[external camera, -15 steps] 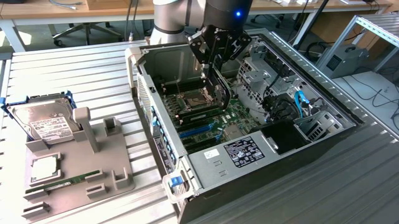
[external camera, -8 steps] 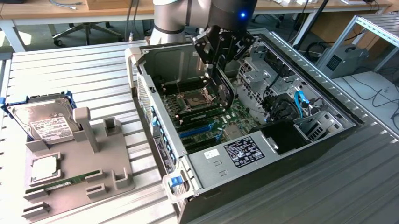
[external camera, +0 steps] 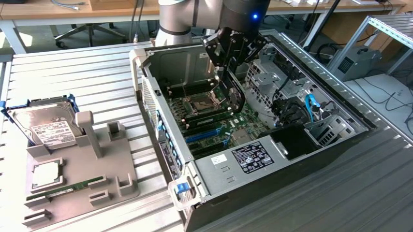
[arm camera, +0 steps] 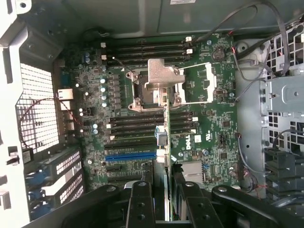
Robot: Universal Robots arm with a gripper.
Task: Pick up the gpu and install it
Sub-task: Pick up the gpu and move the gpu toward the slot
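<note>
My gripper [external camera: 227, 66] hangs inside the open computer case [external camera: 335, 121], shut on the gpu [external camera: 235, 95]. The gpu is a thin green card held on edge above the green motherboard [external camera: 216, 121]. In the wrist view the gpu [arm camera: 166, 135] appears edge-on between my black fingers [arm camera: 142, 202]. Its silvery metal bracket [arm camera: 160, 77] points away from the gripper [arm camera: 166, 194], over the processor socket area. A blue expansion slot [arm camera: 130, 155] lies on the board just beside the card's line, and the card is clear of it.
Outside the case, at the exterior view's left, a grey fixture [external camera: 96, 193] holds a silver hard drive [external camera: 45, 124], a slim green memory stick [external camera: 67, 187] and a small square chip [external camera: 46, 175]. Drive cages and cables [external camera: 303, 106] crowd the case's far side.
</note>
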